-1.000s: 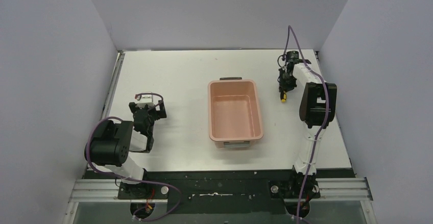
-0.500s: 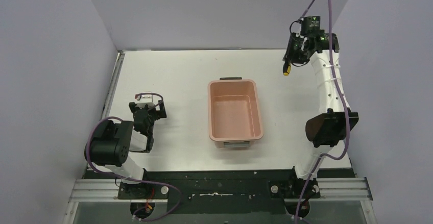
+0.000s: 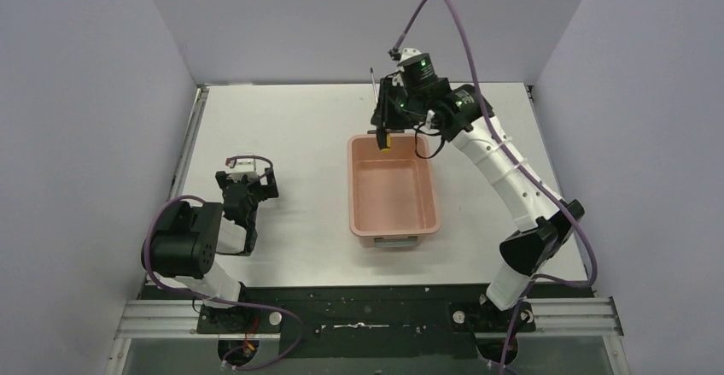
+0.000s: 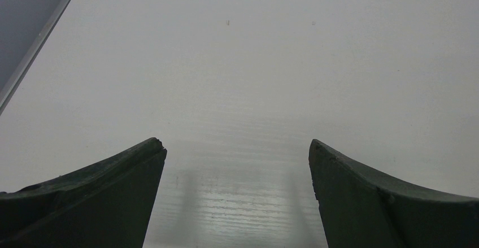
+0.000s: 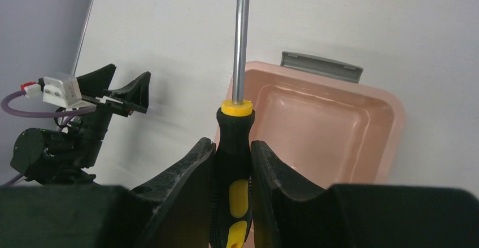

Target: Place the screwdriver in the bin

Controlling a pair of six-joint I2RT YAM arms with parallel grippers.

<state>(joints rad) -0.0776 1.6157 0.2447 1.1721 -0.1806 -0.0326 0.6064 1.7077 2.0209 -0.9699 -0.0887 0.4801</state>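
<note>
At the left, the black left arm [image 3: 205, 238] sat low by the left edge of the white worktop [image 3: 299, 127]. Its left jaws stood wide apart with nothing between them; the left wrist view showed only bare worktop between its dark fingers [image 4: 90, 197]. It was well apart from both task things and was the farther arm by a long way.

In the middle lay the salmon-pink rectangular plastic bin [image 3: 394, 196]. It had nothing in it, its long axis ran away from the arm bases, and a grey handle [image 3: 386, 131] was at its far short end.

Right of centre, the white right arm [image 3: 495, 161] reached up and over towards that far end. The right jaws were closed narrowly on the slim screwdriver with the yellow-and-black handle [image 5: 236, 146], and the fingers [image 5: 189, 172] pressed the handle from both sides. The thin metal shaft [image 5: 242, 33] ran straight out ahead of the jaws, in line with them.

From above, the yellow butt of the handle [image 3: 387, 143] appeared just inside the bin's far rim, near the rim's middle. The shaft pointed up and away past the grey handle. So the screwdriver's long axis roughly matched the bin's, but only its butt end seemed to be over the opening. The open middle of the bin lay nearer the bases than the jaws did. A release would probably be safer once the jaws came back over that middle, or the shaft might catch the rim.
</note>
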